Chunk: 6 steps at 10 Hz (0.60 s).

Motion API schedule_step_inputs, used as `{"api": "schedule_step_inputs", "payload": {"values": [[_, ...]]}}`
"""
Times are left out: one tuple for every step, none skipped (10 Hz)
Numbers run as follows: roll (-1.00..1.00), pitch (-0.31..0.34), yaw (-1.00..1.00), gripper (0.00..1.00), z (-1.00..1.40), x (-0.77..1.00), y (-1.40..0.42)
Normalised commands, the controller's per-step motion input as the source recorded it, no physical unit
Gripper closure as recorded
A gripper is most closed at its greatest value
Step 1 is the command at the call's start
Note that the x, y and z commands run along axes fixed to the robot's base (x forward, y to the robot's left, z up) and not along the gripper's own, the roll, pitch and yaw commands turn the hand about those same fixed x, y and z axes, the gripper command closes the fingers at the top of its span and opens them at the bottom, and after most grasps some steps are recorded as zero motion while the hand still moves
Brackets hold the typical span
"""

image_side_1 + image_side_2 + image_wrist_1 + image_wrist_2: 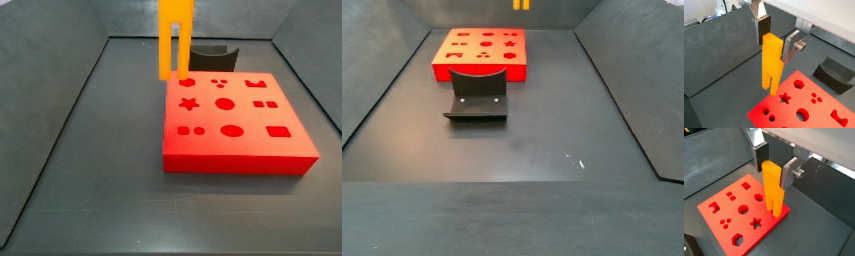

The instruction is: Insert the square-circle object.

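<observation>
The square-circle object is a tall orange bar with two thin prongs at its lower end. My gripper is shut on its upper end and holds it upright; both wrist views show this. The bar hangs above the edge of the red block, near the star-shaped hole. In a side view the bar hangs over the block's far left corner, its prong tips clear of the top face. Only the prong tips show above the block in a side view. The gripper itself is out of frame in both side views.
The dark fixture stands on the floor beside the red block; it also shows in a side view and a wrist view. Grey walls enclose the floor on all sides.
</observation>
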Motion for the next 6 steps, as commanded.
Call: {"api": "schedule_step_inputs", "payload": {"values": [[-0.1,-0.01,0.0,1.0,-0.07,0.0,0.0],[0.01,0.0,0.0,1.0,-0.01,0.0,0.0],[0.06,-0.027,0.11,1.0,-0.18,0.1,0.0],[0.5,-0.03,0.31,1.0,0.0,0.41,-0.2],[0.5,-0.064,0.26,1.0,0.0,0.53,-0.12],[0.48,-0.053,0.21,1.0,0.0,0.59,-0.15]]}}
